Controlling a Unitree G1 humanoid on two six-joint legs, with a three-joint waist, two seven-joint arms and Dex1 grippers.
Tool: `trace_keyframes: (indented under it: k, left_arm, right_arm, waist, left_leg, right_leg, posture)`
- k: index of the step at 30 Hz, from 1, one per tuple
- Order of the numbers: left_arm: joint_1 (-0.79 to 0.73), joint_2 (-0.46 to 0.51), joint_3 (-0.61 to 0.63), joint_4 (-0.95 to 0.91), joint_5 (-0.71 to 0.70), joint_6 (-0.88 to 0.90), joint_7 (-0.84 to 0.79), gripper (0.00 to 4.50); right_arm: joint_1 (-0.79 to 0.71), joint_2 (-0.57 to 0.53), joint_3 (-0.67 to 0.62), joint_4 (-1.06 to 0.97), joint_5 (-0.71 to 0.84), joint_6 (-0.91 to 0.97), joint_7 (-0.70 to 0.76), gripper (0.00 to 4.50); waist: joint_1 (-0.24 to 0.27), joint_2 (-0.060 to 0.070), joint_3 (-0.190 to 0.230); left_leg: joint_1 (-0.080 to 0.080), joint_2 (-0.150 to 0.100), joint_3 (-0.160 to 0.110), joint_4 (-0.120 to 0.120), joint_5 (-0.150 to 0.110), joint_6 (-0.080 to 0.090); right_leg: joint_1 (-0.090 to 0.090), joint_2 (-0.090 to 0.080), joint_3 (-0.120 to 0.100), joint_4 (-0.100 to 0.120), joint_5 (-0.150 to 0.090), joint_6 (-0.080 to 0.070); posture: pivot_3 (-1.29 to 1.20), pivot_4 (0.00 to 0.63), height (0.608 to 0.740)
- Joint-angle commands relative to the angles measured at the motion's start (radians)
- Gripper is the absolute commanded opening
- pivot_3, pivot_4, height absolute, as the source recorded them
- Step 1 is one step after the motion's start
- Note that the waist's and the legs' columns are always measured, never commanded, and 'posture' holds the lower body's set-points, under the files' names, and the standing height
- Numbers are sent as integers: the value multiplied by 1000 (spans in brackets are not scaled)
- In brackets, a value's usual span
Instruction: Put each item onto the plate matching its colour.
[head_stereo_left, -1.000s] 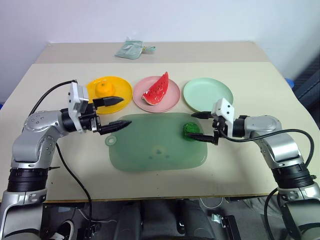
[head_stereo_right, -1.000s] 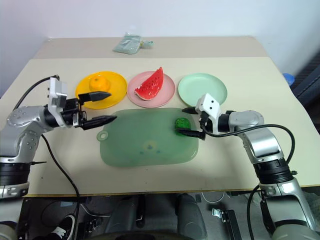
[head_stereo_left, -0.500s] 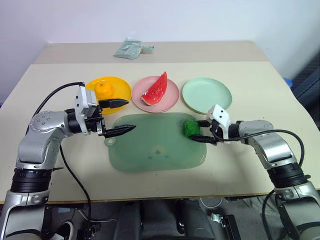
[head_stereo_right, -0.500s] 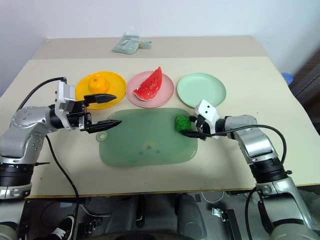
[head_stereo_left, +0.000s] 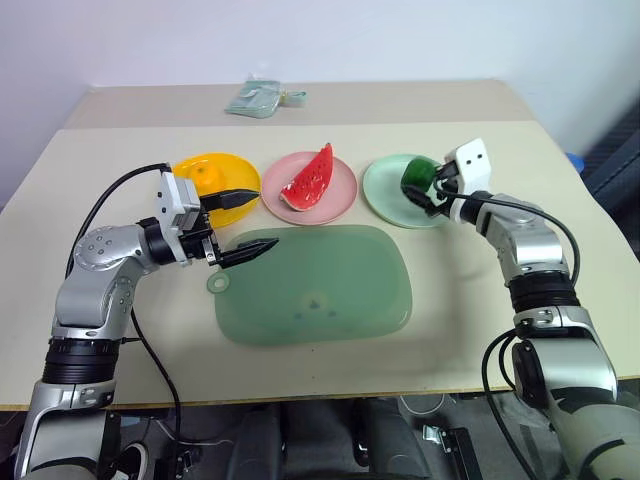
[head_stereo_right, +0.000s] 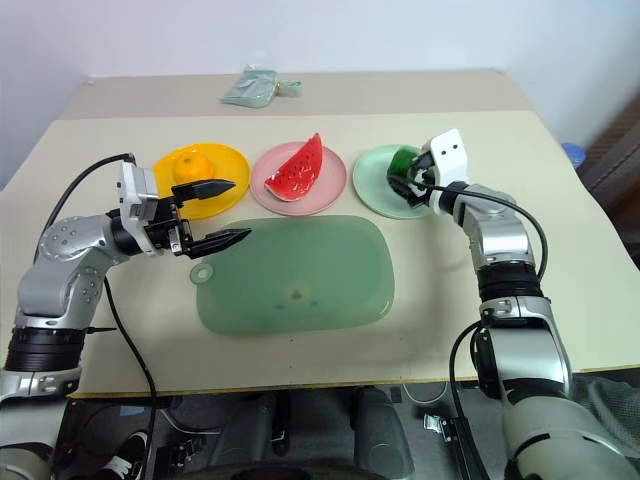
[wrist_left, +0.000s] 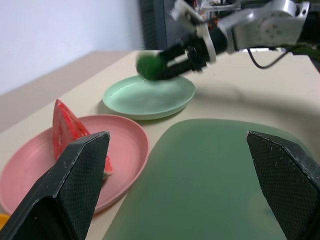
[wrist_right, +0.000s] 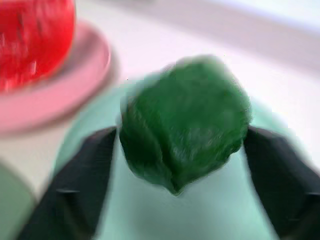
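Note:
My right gripper (wrist_right: 181, 142) holds the small dark-green knobbly vegetable (head_stereo_left: 418, 175) just over the pale mint green plate (head_stereo_left: 385, 192), a finger on each side of it. The red watermelon wedge (head_stereo_left: 312, 180) lies on the pink plate (head_stereo_left: 340, 196). On the yellow plate (head_stereo_left: 236, 170) sits the round orange fruit (head_stereo_left: 206, 174). My left gripper (head_stereo_left: 266, 218) is open and empty, hovering at the near edge of the yellow plate, beside the mat's left corner.
A large translucent green mat (head_stereo_left: 320, 290) covers the middle of the table in front of the three plates. A pale-green packet (head_stereo_left: 255, 100) lies at the far edge. Black cables trail from both arms.
My right gripper closed on the vegetable at the mat's right edge and carried it away from me to over the mint plate. The left gripper stayed about where it was, still open.

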Motion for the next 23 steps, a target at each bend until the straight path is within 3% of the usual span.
trace_keyframes:
  k: [1, 9, 13, 17, 23]
  left_arm:
    - [-2, 19, 28, -25, -11, -7, -5, 4500]
    - [-1, 57, 62, -31, -50, 32, -18, 4500]
    - [44, 90, 86, -54, -56, 33, -37, 4500]
    - [74, 134, 107, -49, -79, 51, -86, 4500]
    - [87, 171, 110, 2, -63, 16, -160, 4500]
  right_arm:
    - [-47, -2, -25, -2, -11, -84, -28, 4471]
    - [-20, 17, -125, -144, 126, -131, 40, 4471]
    - [173, -22, -91, -470, 287, -56, 295, 4471]
    - [408, -152, -45, -802, 463, 108, 526, 4471]
    - [491, -200, -64, -915, 466, 123, 510, 4471]
  waist:
    - [1, 0, 0]
    - [7, 0, 0]
    - [11, 0, 0]
    - [13, 0, 0]
    - [5, 0, 0]
  left_leg:
    - [0, 0, 0, 0, 0, 0]
    - [0, 0, 0, 0, 0, 0]
    - [0, 0, 0, -1, 0, 0]
    - [-1, 0, 0, -1, 0, 1]
    - [3, 1, 0, 1, 0, 0]
  right_leg:
    - [0, 0, 0, 0, 0, 0]
    - [0, 0, 0, 0, 0, 0]
    - [0, 0, 0, 0, 0, 0]
    - [0, -1, 0, -1, 0, 0]
    - [2, 1, 0, 0, 0, -2]
  posture:
    - [0, 150, 740]
    - [0, 150, 740]
    - [0, 150, 740]
    - [0, 150, 740]
    - [0, 150, 740]
